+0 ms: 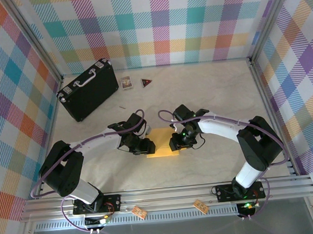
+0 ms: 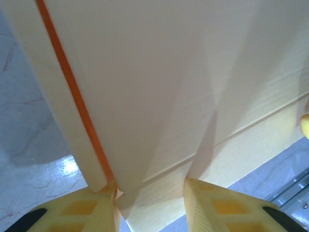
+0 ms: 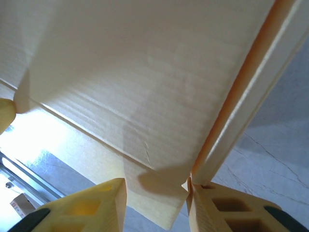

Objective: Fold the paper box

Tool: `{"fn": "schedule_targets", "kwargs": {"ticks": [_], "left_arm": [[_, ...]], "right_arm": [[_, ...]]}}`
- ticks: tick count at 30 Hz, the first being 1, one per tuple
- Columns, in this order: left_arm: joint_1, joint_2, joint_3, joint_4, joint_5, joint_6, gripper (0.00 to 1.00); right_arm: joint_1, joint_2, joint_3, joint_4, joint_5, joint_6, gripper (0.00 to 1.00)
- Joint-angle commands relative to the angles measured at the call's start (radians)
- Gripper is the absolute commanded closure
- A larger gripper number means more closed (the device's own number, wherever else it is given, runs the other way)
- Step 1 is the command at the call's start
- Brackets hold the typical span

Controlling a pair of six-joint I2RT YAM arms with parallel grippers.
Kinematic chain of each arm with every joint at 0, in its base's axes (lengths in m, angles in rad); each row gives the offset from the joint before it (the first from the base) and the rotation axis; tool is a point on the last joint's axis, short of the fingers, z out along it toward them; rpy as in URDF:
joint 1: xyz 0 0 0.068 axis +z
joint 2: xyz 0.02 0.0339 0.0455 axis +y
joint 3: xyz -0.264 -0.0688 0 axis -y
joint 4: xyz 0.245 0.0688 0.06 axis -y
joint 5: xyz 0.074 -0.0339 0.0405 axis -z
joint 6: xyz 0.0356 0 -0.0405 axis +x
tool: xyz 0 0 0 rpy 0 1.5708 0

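Out at 10 o'clock the black case (image 1: 87, 89) lies on the surface (image 1: 214, 91), well apart from the action. Moving in, the left claw (image 1: 147, 146) is down at the 9 o'clock end of the paper box (image 1: 161, 140), which sits just on the 6 o'clock side of centre, between the two arms. From the left wrist, pale cardboard rises right before the lens, with an orange edge (image 2: 72, 89) running up toward 11 o'clock. A panel fills the gap between the yellow fingers (image 2: 224, 208) from one to the other, so this claw is narrowed to that panel's width and, by the look of it, holding the box's end. Across at the 3 o'clock end, the right claw (image 1: 175, 142) is not yet holding. From its wrist a flap corner hangs between the two fingers and touches both, but I read this claw as part open, yet to close on the cardboard. I judge we are mid-fold: the box is gripped at the 9 o'clock end at most and not yet closed up, though the arms cover the ends from above and I cannot tell how many flaps are tucked. The next move calls for one claw to steady while the other turns its panel along the crease, evenly, without crushing the board or dragging the box off square.
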Motion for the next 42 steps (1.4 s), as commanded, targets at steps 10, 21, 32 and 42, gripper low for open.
{"fn": "schedule_targets", "kwargs": {"ticks": [10, 21, 32, 42], "left_arm": [[0.005, -0.023, -0.007, 0.001, 0.010, 0.013, 0.63], [0.005, -0.024, -0.009, 0.003, 0.006, 0.012, 0.63], [0.005, -0.023, -0.008, 0.005, 0.008, 0.011, 0.63], [0.004, -0.017, -0.009, 0.011, 0.012, 0.011, 0.63]], "right_arm": [[0.005, -0.032, -0.007, 0.036, -0.045, 0.029, 0.60], [0.005, -0.080, -0.071, 0.050, -0.029, 0.038, 0.47], [0.007, -0.095, -0.105, 0.081, -0.070, 0.056, 0.53], [0.008, -0.061, -0.110, 0.135, -0.113, 0.075, 0.60]]}}
